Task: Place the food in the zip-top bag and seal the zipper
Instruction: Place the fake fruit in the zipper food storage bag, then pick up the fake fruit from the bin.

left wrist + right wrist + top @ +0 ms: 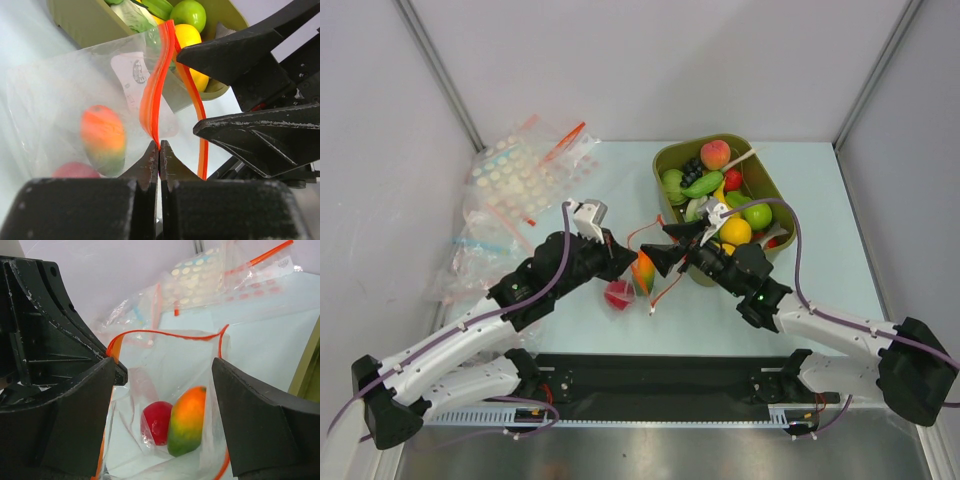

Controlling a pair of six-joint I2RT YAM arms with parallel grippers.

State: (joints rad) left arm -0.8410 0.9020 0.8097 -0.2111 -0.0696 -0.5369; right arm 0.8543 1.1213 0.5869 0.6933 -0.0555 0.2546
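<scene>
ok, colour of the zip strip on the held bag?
Red-orange; the zipper shows best in left wrist view.

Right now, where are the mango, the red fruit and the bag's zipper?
mango (pixel 186 420): right wrist view, middle of its orange-green body.
red fruit (pixel 156 422): right wrist view, its centre, left of the mango.
zipper (pixel 150 100): left wrist view, middle of the curved red-orange strip.
</scene>
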